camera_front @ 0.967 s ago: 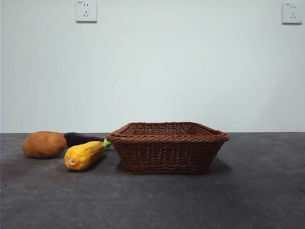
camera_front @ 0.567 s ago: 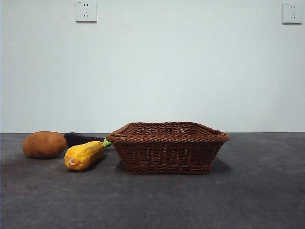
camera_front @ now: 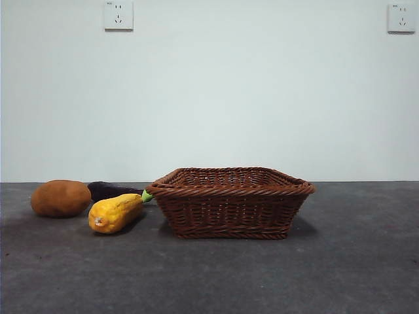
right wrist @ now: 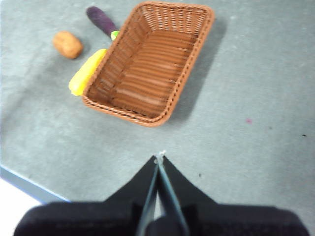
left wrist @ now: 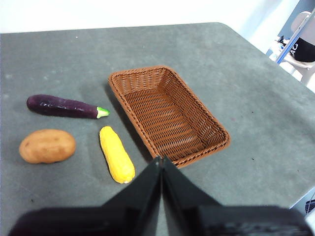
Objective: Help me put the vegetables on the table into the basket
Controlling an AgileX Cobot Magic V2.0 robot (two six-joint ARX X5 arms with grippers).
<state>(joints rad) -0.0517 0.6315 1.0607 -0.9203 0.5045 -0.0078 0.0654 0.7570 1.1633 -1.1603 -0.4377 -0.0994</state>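
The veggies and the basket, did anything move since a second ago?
No, nothing visibly changed. The potato, squash and eggplant lie on the table beside the empty basket, exactly as before, and no gripper is near them.

Three vegetables [left wrist: 67,106], one basket [left wrist: 218,146].

We seem to be in a plain lab or test room: a bare white wall [camera_front: 262,98] with two power sockets [camera_front: 118,15] behind a grey table [camera_front: 353,261]. A chair [left wrist: 305,29] stands beyond the table's edge.
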